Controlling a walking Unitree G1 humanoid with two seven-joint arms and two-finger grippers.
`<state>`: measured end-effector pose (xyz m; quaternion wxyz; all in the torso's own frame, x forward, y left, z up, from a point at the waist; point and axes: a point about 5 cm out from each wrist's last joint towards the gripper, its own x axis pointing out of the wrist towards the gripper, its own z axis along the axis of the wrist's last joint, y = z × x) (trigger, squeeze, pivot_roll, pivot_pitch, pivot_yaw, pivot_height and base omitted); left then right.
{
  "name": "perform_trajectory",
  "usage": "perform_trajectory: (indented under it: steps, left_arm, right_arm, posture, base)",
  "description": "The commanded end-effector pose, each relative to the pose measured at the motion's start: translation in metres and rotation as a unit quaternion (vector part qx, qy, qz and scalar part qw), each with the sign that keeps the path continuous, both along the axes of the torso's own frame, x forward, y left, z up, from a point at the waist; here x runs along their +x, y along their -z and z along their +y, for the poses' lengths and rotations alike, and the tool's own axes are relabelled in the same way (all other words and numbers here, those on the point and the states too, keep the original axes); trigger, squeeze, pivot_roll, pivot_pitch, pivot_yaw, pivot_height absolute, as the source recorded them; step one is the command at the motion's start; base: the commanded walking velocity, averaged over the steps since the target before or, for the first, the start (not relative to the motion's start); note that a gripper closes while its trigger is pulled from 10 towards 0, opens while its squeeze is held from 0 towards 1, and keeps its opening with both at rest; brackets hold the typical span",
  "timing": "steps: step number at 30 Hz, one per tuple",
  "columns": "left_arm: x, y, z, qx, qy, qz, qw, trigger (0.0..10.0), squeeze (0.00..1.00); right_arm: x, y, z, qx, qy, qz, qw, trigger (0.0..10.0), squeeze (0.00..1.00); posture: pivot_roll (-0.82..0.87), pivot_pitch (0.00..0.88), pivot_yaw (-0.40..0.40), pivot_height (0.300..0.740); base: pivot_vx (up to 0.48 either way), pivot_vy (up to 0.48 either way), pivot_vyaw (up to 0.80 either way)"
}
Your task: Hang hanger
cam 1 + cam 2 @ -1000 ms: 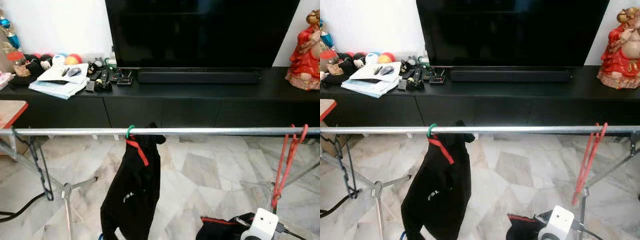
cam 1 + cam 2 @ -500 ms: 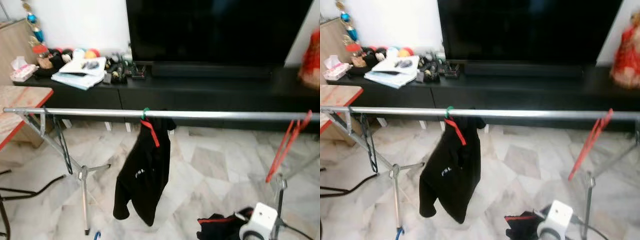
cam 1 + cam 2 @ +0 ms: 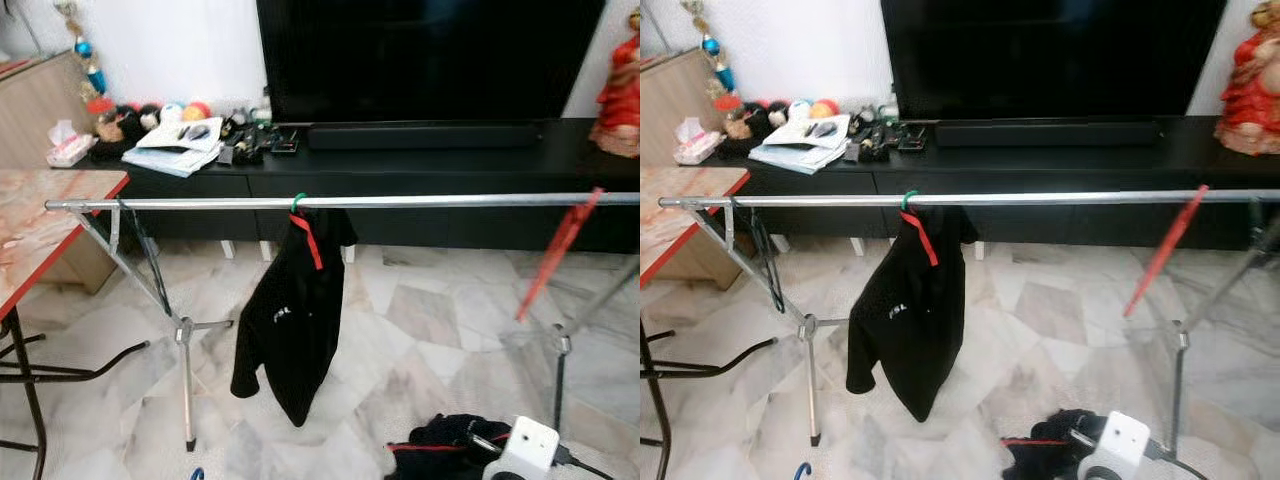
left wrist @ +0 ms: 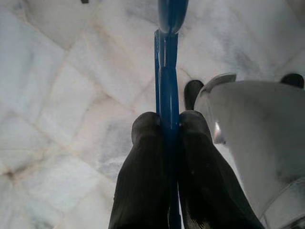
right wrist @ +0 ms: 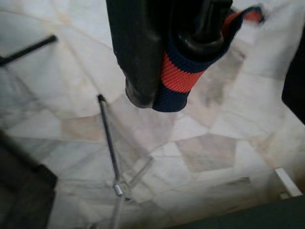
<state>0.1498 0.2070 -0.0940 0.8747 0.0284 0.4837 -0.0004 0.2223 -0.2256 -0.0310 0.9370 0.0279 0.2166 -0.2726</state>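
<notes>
A silver clothes rail [image 3: 450, 201] runs across in front of me at chest height. A black jacket [image 3: 295, 320] hangs from it on a green hanger hook [image 3: 298, 203]. A red hanger [image 3: 558, 252] dangles tilted near the rail's right end, and a black hanger [image 3: 143, 262] near its left end. My left gripper [image 4: 169, 121] is shut on a blue hanger [image 4: 167, 71] held low above the floor; its tip [image 3: 195, 473] shows at the bottom edge. My right gripper [image 5: 171, 71] is shut on the red-and-navy ribbed band [image 5: 174, 78] of a black garment [image 3: 440, 458] down at the lower right.
Behind the rail stands a long black TV console [image 3: 450, 165] with a large TV [image 3: 430, 50], papers and small items at its left, and a red figurine [image 3: 620, 85] at its right. A red-edged table [image 3: 40, 250] is at my left. The rack's tripod legs [image 3: 185, 340] stand on the marble floor.
The whole picture has shifted: the camera has pulled back and turned, so the rail's left end and the table have come into view. The red hanger now hangs more tilted.
</notes>
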Motion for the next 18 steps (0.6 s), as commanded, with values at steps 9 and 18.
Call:
perform_trajectory:
  steps: [9, 18]
  left_arm:
    - [-0.022, 0.005, 0.015, 0.009, -0.017, 0.028, 0.999, 10.0, 0.0]
    - [-0.024, 0.006, 0.014, 0.009, -0.018, 0.03, 0.999, 10.0, 0.0]
  right_arm:
    - [0.004, -0.001, 0.008, 0.016, -0.008, -0.01, 1.0, 10.0, 0.0]
    - [0.005, -0.002, 0.009, 0.013, -0.014, -0.01, 1.0, 10.0, 0.0]
  posture:
    - [0.05, 0.044, 0.053, 0.74]
    - [0.05, 0.044, 0.05, 0.74]
  base:
    - [-0.314, 0.0, -0.36]
    - [-0.322, 0.0, -0.25]
